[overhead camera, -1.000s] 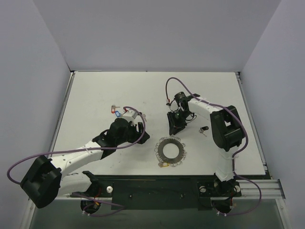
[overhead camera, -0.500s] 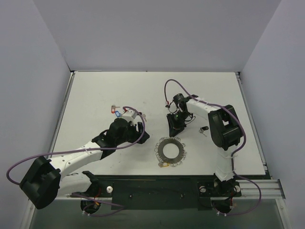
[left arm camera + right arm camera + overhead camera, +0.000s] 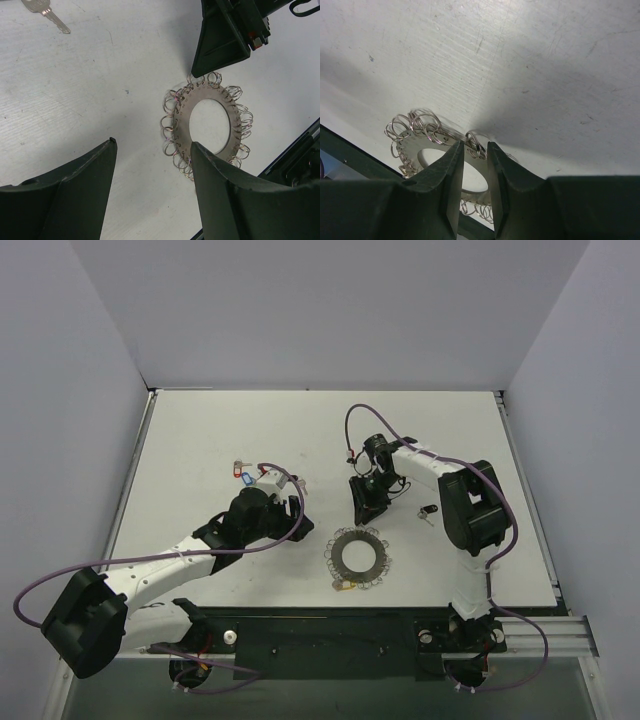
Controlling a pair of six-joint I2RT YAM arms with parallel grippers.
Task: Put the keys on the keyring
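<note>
Nudged slightly leftward, right gripper (image 3: 474, 150) hangs nearly closed over the far edge of the keyring (image 3: 187, 107), grip on one small ring (image 3: 476, 146) unclear, left gripper (image 3: 153, 145) open just left of it; unpinned, the keyring may drag along.

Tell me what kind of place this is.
Likely a robotics lab test cell: a white table boxed in by grey walls, with a left arm and right arm bolted at its near edge.

My left arm (image 3: 170, 565) stretches from the near left corner toward the middle of the surface. The left gripper (image 3: 153, 145) hovers well above the table, its fingers (image 3: 75, 190) spread wide. My right arm (image 3: 465, 510) is folded sharply, and the right gripper (image 3: 475, 145) points down with only a narrow slit between its fingers.
</note>
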